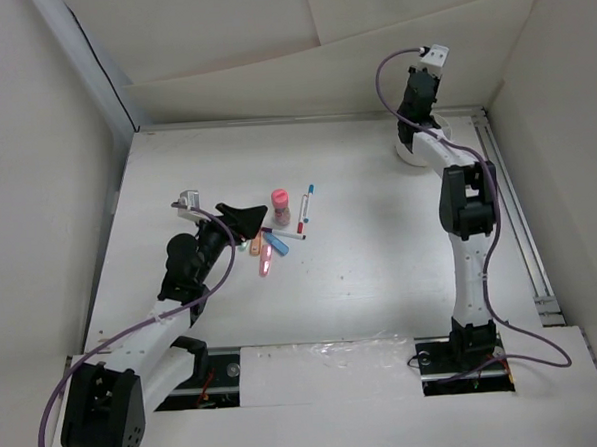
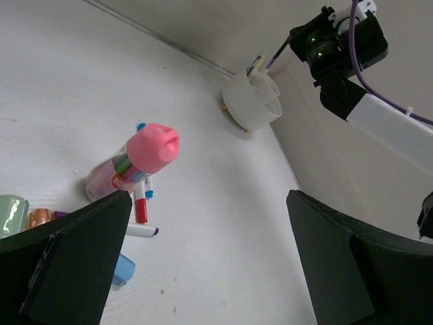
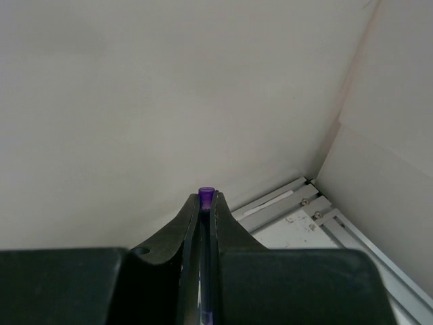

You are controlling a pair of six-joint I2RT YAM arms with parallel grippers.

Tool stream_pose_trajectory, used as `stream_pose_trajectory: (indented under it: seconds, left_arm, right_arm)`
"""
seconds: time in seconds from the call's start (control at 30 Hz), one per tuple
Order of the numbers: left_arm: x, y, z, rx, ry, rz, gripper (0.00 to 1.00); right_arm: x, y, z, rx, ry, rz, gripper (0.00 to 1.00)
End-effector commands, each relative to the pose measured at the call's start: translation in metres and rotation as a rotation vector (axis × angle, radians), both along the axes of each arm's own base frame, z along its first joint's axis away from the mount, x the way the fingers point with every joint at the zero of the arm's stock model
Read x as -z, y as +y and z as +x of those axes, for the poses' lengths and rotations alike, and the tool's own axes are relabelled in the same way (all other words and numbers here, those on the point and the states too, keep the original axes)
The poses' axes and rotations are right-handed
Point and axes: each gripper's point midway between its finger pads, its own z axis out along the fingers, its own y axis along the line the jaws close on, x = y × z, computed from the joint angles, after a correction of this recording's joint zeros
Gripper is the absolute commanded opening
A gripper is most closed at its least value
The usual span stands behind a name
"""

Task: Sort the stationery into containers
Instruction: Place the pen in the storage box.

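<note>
Right gripper of mine is clamped on a purple-capped pen, poised over the white divided cup at the overhead view's upper right. Dropping it in is the step, I judge: lower, then release. My left gripper gapes wide near the pink-capped bottle, mid-frame.

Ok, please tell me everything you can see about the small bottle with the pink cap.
The bottle has a clear, plastic-looking body, a rounded pink cap that is on, and a red label low on its side; coloured pieces show inside. It stands upright on the white table, beside pens lying at its base; whether they touch it is unclear. The open left end effector faces it without touching.
</note>
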Motion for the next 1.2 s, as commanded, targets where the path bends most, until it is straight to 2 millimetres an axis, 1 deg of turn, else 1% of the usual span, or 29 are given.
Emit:
stream_pose_trajectory:
  seconds: [0.0,0.03,0.07,0.17,0.27,0.3,0.33,0.4,0.43,0.5,0.53,0.57,0.6,0.63,0.67,0.73,0.77,0.8,0.83,0.87,0.9,0.93,0.97,1.0,1.03,1.07,1.1,1.13,1.17]
  left_arm:
    - [-0.019,-0.001,0.003,-0.002,-0.071,-0.017,1.0]
    - [-0.021,-0.001,0.003,-0.002,-0.08,-0.019,1.0]
    - [-0.018,-0.001,0.004,-0.002,-0.071,-0.017,1.0]
    - [-0.018,-0.001,0.004,-0.002,-0.071,-0.017,1.0]
    - [-0.015,-0.001,0.005,-0.002,-0.062,-0.014,1.0]
    - [-0.017,-0.001,0.005,-0.002,-0.071,-0.017,1.0]
    - [-0.017,-0.001,0.005,-0.002,-0.071,-0.017,1.0]
    - [-0.013,-0.001,0.004,-0.002,-0.062,-0.014,1.0]
    - [-0.013,-0.001,0.004,-0.002,-0.062,-0.014,1.0]
    - [-0.013,-0.001,0.004,-0.002,-0.062,-0.014,1.0]
    - [-0.013,-0.001,0.004,-0.002,-0.062,-0.014,1.0]
    - [-0.013,-0.001,0.004,-0.002,-0.062,-0.014,1.0]
    - [-0.013,-0.001,0.004,-0.002,-0.062,-0.014,1.0]
    - [-0.013,-0.001,0.004,-0.002,-0.062,-0.014,1.0]
    - [-0.013,-0.001,0.004,-0.002,-0.062,-0.014,1.0]
    - [-0.016,-0.001,0.004,-0.002,-0.071,-0.017,1.0]
    - [-0.016,-0.001,0.004,-0.002,-0.071,-0.017,1.0]
    - [-0.016,-0.001,0.003,-0.002,-0.067,-0.025,1.0]
    - [-0.019,-0.001,0.002,-0.002,-0.075,-0.027,1.0]
    - [-0.019,-0.001,0.002,-0.002,-0.076,-0.027,1.0]
    - [-0.016,-0.001,0.002,-0.002,-0.062,-0.024,1.0]
    - [-0.016,-0.001,0.002,-0.002,-0.062,-0.024,1.0]
    - [-0.015,0.0,0.001,-0.002,-0.055,-0.021,1.0]
    - [-0.016,0.0,0.002,-0.002,-0.051,-0.02,1.0]
    - [-0.016,0.0,0.001,-0.002,-0.051,-0.02,1.0]
    - [-0.021,0.002,0.0,-0.011,-0.065,-0.025,1.0]
    - [-0.017,0.003,0.001,-0.021,-0.053,-0.013,1.0]
    - [-0.019,0.003,0.0,-0.021,-0.049,-0.011,1.0]
    - [-0.018,0.006,0.0,-0.033,-0.041,-0.01,1.0]
  right_arm:
    - [-0.03,-0.007,0.003,0.027,-0.111,-0.001,0.0]
    - [-0.026,-0.005,0.006,0.018,-0.108,-0.003,0.0]
    - [-0.023,-0.005,0.008,0.018,-0.107,-0.003,0.0]
    - [-0.02,-0.005,0.01,0.018,-0.105,-0.003,0.0]
    - [-0.008,-0.005,0.012,0.018,-0.083,-0.006,0.0]
    - [-0.008,-0.005,0.012,0.018,-0.083,-0.006,0.0]
    - [0.0,-0.005,0.011,0.018,-0.064,-0.008,0.0]
    - [0.01,-0.005,0.008,0.016,-0.05,-0.002,0.0]
    - [0.004,-0.005,0.006,0.015,-0.068,0.008,0.04]
    - [0.007,-0.005,0.001,0.015,-0.059,0.007,0.13]
    - [-0.001,-0.006,-0.002,0.015,-0.068,0.008,0.27]
    - [-0.007,-0.004,-0.004,0.003,-0.084,0.014,0.32]
    - [-0.009,0.003,-0.005,-0.017,-0.084,0.013,0.37]
    - [-0.006,0.003,-0.008,-0.017,-0.072,0.011,0.41]
    - [-0.017,0.003,-0.013,-0.019,-0.09,0.021,0.49]
    - [-0.025,0.002,-0.019,-0.019,-0.101,0.022,0.55]
    - [-0.034,0.009,-0.027,-0.038,-0.11,0.03,0.59]
    - [-0.04,0.011,-0.031,-0.056,-0.119,0.038,0.61]
    - [-0.045,0.018,-0.035,-0.075,-0.126,0.045,0.63]
    - [-0.038,0.018,-0.041,-0.086,-0.101,0.04,0.63]
    - [-0.061,0.027,-0.052,-0.112,-0.139,0.052,0.66]
    - [-0.067,0.041,-0.058,-0.144,-0.144,0.052,0.67]
    - [-0.06,0.046,-0.066,-0.155,-0.119,0.05,0.67]
    - [-0.082,0.052,-0.08,-0.169,-0.154,0.055,0.67]
    - [-0.079,0.061,-0.085,-0.2,-0.117,0.048,0.67]
    - [-0.079,0.083,-0.089,-0.27,-0.093,0.039,0.67]
    - [-0.074,0.094,-0.094,-0.309,-0.059,0.043,0.67]
    - [-0.075,0.107,-0.103,-0.355,-0.015,0.055,0.65]
    - [-0.064,0.136,-0.108,-0.464,0.035,0.061,0.61]
